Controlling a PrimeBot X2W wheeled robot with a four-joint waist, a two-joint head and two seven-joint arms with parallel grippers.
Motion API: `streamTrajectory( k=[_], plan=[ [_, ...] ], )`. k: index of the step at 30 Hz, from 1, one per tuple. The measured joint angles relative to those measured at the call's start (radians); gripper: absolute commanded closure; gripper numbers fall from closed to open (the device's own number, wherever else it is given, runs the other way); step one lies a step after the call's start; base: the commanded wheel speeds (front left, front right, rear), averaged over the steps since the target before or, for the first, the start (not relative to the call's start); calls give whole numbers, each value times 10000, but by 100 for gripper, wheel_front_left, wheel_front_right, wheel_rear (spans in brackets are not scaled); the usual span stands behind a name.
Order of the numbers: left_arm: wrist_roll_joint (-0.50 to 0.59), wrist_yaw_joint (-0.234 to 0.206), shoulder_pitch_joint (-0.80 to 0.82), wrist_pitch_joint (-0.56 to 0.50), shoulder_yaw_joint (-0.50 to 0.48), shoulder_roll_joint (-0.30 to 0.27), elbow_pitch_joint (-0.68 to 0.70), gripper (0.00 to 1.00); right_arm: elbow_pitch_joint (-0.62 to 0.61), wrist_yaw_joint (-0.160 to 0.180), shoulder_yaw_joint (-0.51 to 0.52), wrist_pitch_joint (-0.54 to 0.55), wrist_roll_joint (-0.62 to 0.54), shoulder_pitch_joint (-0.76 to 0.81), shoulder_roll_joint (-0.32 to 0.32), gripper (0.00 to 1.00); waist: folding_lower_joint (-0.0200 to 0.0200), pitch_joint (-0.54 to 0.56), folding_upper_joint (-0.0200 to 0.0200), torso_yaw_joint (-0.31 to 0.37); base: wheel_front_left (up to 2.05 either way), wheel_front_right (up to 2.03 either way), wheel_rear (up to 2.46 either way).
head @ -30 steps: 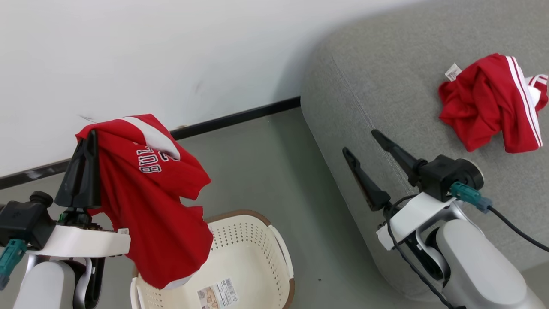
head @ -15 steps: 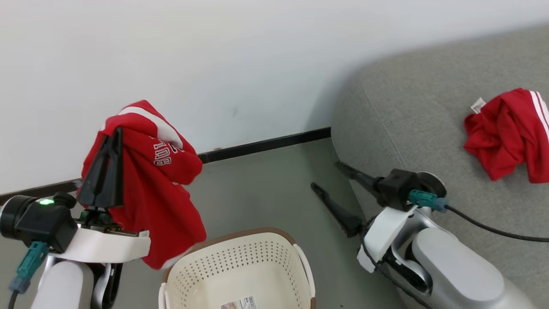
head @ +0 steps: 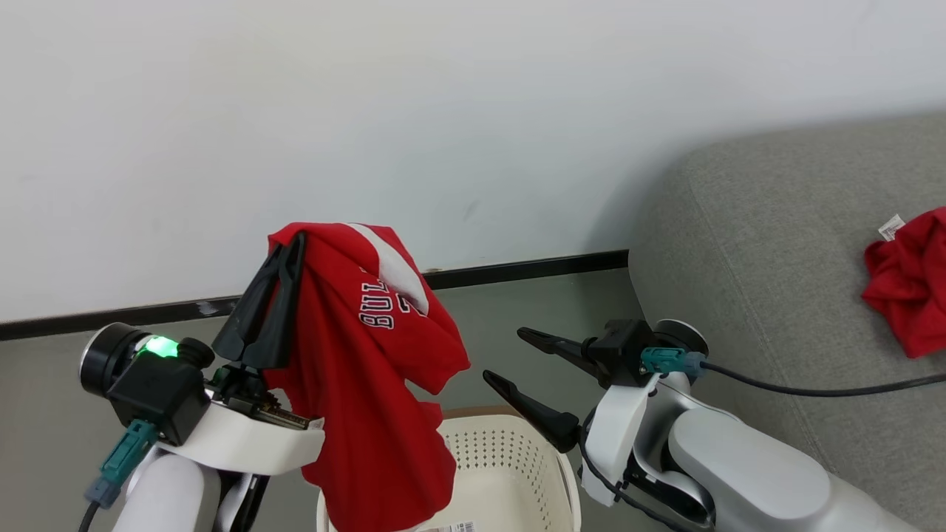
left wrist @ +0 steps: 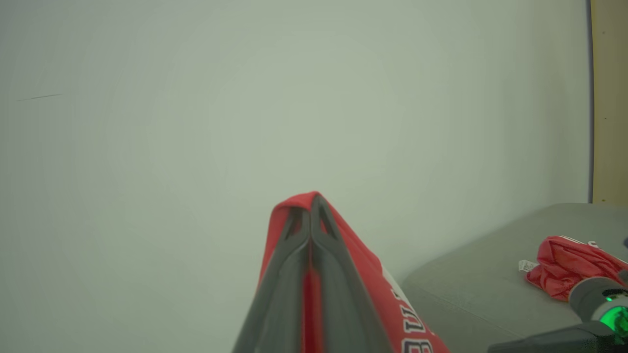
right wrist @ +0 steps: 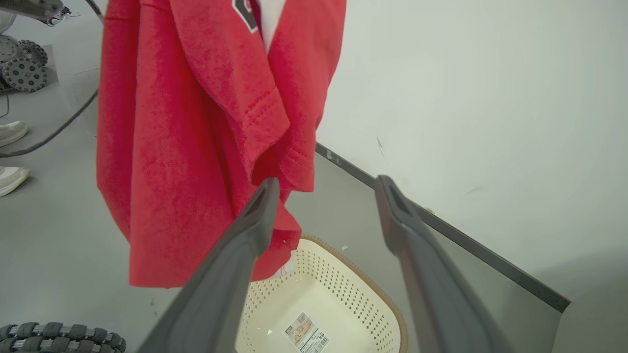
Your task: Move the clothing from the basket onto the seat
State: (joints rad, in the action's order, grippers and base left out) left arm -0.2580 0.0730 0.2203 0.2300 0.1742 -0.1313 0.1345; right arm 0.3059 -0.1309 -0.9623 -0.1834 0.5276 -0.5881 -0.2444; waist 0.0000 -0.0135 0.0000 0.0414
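My left gripper [head: 290, 244] is shut on the top of the red clothing with white "BULLS" lettering [head: 369, 369], which hangs down over the cream perforated basket [head: 510, 465]. In the left wrist view the closed left gripper [left wrist: 311, 201] pinches the red cloth [left wrist: 373, 284]. My right gripper [head: 506, 358] stands open and empty just right of the hanging garment, above the basket rim. The right wrist view shows its open gripper [right wrist: 326, 184], the draped garment [right wrist: 186, 127] and the basket [right wrist: 343, 299] with a sticker inside. A second red garment [head: 909, 288] lies on the grey seat [head: 761, 244].
A white wall [head: 443, 111] with a dark baseboard [head: 517, 270] stands close behind. The grey floor [head: 44, 384] surrounds the basket. In the right wrist view a person's white shoes [right wrist: 12, 152], a cable and a wheeled base [right wrist: 22, 68] lie at the left.
The head camera has swung left, shifting the seat and the second garment toward the right edge. The left gripper still holds the garment above the basket; the right gripper stays open.
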Motion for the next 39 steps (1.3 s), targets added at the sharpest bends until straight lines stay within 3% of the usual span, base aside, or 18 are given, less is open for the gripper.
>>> streamTrajectory(
  k=[14, 24, 35, 36, 38, 39],
  plan=[
    [2, 192, 485, -184, 1129, 334, 153, 100, -188, 0, -589, -17, 1396, -1190, -715, 0, 0, 239, 0, -848, 0, 0, 0],
    [-54, 364, 793, -311, 1973, 454, 203, 100, -734, 0, -2151, -2, 2583, -1385, -476, 0, 0, 282, 0, -1252, 0, 0, 0],
    [-412, 454, 924, -359, 2811, 554, 560, 100, -602, 0, -2238, -136, 3181, -1920, -817, 0, 0, 297, 0, -1478, 0, 0, 0],
    [-483, 454, 925, -368, 2880, 556, 570, 100, -568, 0, -2257, -184, 3196, -1974, -765, 4, 0, 295, 0, -1473, 0, 0, 0],
    [-510, 454, 925, -384, 2936, 562, 571, 100, -525, 0, -2284, -230, 3231, -2014, -708, 46, 0, 293, 0, -1466, 0, 0, 0],
    [-523, 454, 926, -399, 2974, 566, 571, 100, -476, 0, -2339, -236, 3258, -2043, -660, 57, 0, 291, 0, -1457, 0, 0, 0]
  ],
)
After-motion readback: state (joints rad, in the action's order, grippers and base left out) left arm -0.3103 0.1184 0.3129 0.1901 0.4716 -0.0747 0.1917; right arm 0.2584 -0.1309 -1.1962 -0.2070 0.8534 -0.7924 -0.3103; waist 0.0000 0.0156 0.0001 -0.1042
